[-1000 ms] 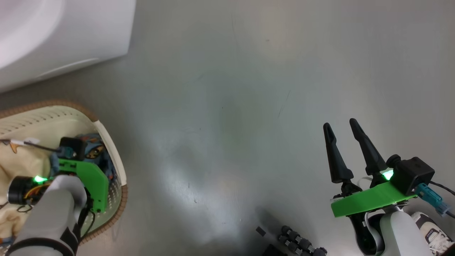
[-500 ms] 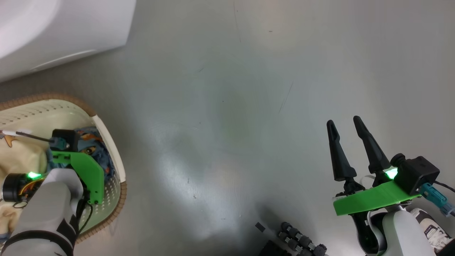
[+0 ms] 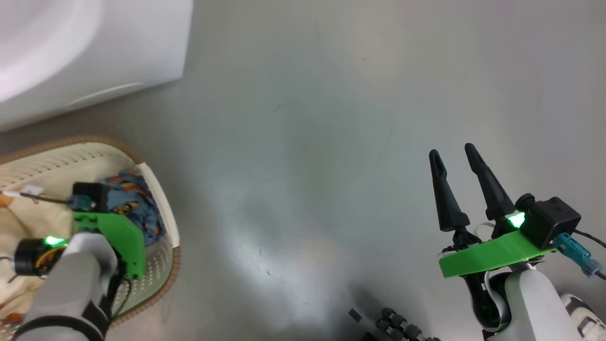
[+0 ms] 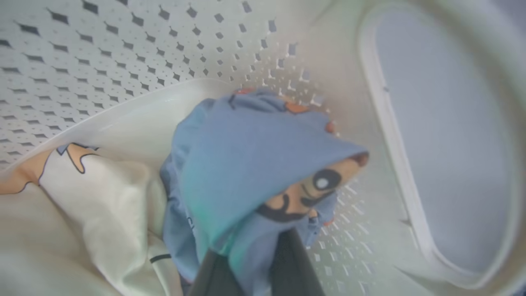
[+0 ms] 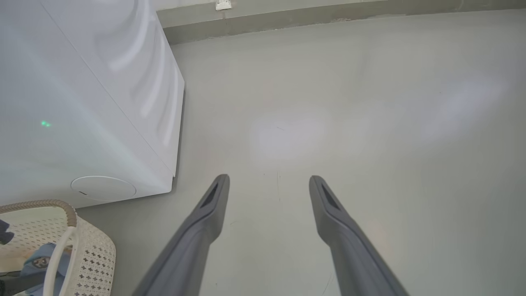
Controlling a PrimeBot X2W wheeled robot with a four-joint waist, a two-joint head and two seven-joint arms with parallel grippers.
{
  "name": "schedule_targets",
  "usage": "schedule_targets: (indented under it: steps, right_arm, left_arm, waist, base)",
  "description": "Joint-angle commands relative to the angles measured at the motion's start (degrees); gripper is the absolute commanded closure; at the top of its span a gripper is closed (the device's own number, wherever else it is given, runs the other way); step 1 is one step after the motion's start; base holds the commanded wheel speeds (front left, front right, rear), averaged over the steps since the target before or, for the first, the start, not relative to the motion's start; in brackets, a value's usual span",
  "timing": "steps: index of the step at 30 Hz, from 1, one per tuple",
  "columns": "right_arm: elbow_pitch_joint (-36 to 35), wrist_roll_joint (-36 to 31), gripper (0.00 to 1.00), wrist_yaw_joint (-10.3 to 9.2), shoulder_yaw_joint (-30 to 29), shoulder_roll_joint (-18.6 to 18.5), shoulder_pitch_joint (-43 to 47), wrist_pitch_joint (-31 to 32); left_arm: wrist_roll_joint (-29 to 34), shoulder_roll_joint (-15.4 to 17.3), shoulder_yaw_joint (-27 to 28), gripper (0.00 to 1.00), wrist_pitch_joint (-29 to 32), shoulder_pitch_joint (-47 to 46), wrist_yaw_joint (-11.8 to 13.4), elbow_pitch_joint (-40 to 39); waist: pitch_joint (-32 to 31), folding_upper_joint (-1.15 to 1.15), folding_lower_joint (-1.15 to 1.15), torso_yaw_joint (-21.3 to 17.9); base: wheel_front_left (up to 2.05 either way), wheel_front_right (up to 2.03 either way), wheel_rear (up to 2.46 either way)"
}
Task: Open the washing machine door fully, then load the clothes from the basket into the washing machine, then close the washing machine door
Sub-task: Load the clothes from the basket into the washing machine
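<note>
Head view overhead, left wrist (seemingly) inside the basket (image 4: 123,49)

Wears a flat bright-green bracket (image 3: 487,260) across the right wrist. Above that bracket, ends in the right gripper (image 3: 451,150): two long matte black fingers (image 3: 447,203), thick at the root and tapering to blunt tips, each with a narrow slot on its inner face. At the bracket's right end, carries a boxy black camera (image 3: 549,220) with a round lens barrel, a glowing green lamp (image 3: 516,220), a teal plug (image 3: 570,248) and a thin black cable (image 3: 589,234). Below the bracket, shows a glossy black joint (image 3: 471,291) and a rounded white forearm (image 3: 525,303). Far left of the bracket, repeats the set: second green bracket (image 3: 125,237), left camera (image 3: 87,195), left teal plug (image 3: 83,203), white-tagged cable (image 3: 42,198), orange wires (image 3: 45,253), grey forearm (image 3: 71,293) banded in black.
</note>
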Motion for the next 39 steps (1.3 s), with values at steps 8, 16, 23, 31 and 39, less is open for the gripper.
schedule_targets:
  steps: [8,16,23,31,39]
  right_arm:
    - [-0.2,-2.4,0.0,0.09,0.3,-1.6,1.4,-0.7]
    - [0.7,-3.3,0.0,0.09,0.4,-3.7,2.8,-0.4]
    - [0.1,-3.9,0.0,0.09,-0.5,-4.4,5.4,1.1]
    - [-0.8,-4.6,0.0,0.09,-1.2,-4.1,8.5,2.7]
    - [-0.8,-5.4,0.0,0.09,-2.9,-3.0,11.3,3.9]
  left_arm:
    - [-0.9,-3.0,-0.4,1.0,-6.9,5.1,-1.3,-0.6]
    - [-2.7,-5.1,-0.1,1.0,-9.9,9.9,-1.7,-4.5]
    - [-3.4,-4.4,2.9,1.0,-10.1,17.0,-0.6,-16.9]
    - [-2.5,-3.9,7.0,1.0,-10.1,26.7,0.9,-31.6]
    - [-0.4,-3.8,9.9,1.0,-10.1,35.5,0.7,-43.5]
  waist:
    - [-8.0,0.0,0.0,7.2]
    - [-15.9,0.0,0.0,13.8]
    - [-22.1,0.0,0.0,19.0]
    - [-27.7,0.0,0.0,22.6]
    - [-33.2,0.0,0.0,24.5]
  base:
    - [0.0,0.0,0.0]
    - [0.0,0.0,0.0]
    - [0.0,0.0,0.0]
    - [0.0,0.0,0.0]
    - [0.0,0.0,0.0]
